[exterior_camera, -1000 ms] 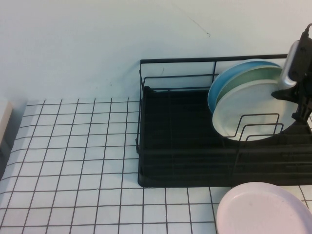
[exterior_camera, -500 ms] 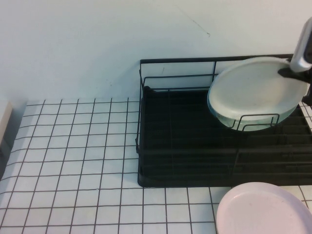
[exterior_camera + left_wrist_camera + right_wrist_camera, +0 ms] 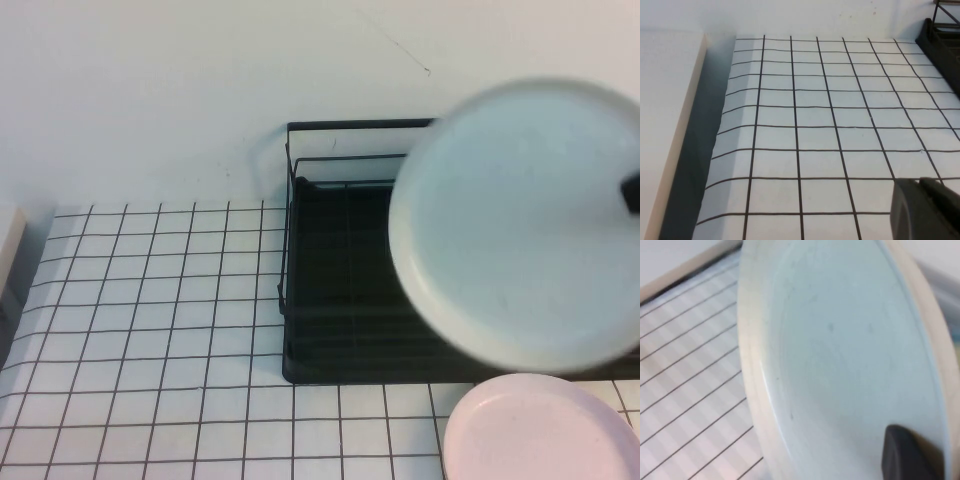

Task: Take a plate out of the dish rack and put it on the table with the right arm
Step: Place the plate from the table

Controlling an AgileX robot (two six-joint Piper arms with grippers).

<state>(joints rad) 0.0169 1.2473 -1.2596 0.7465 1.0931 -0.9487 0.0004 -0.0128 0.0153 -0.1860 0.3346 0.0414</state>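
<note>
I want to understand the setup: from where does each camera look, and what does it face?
High: raised, angled down at the table, dish rack, lifted plate; right pincer at the edge.
Left wrist: low over bare table; left pincer tip shows.
Right wrist: against the plate; a finger shows.
High and right wrist views share the plate.

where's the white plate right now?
High view: the white plate is lifted on the right side, held by the right gripper above the dish rack, beyond the pink plate. The left gripper hangs over the table.
</note>
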